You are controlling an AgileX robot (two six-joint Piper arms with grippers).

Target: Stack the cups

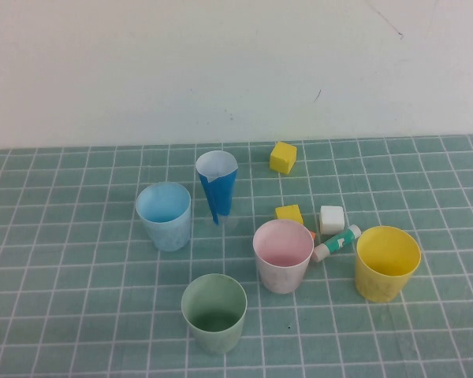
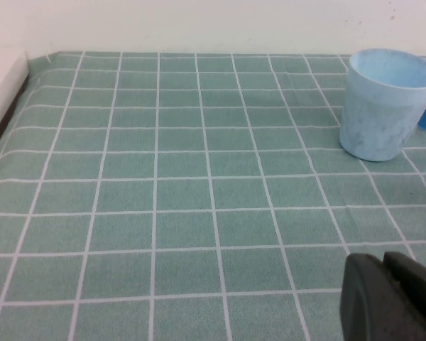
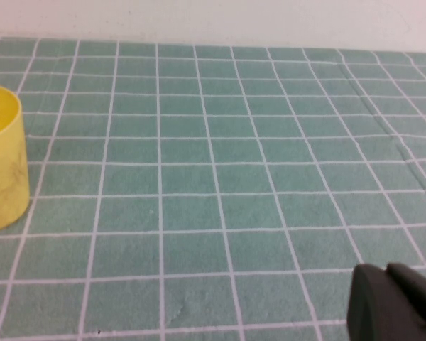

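Four cups stand apart and upright on the green checked cloth: light blue cup at the left, pink cup in the middle, yellow cup at the right, pale green cup nearest the front. Neither arm shows in the high view. My left gripper is shut and empty, well above bare cloth, well short of the light blue cup. Also shut on nothing, my right gripper hovers over bare cloth, with the yellow cup off to one side.
A dark-blue-and-white paper cone stands just behind and right of the blue cup. Two yellow blocks lie behind the pink cup; a white cube and a small teal-and-white tube lie between the pink and yellow cups. A white wall backs the table.
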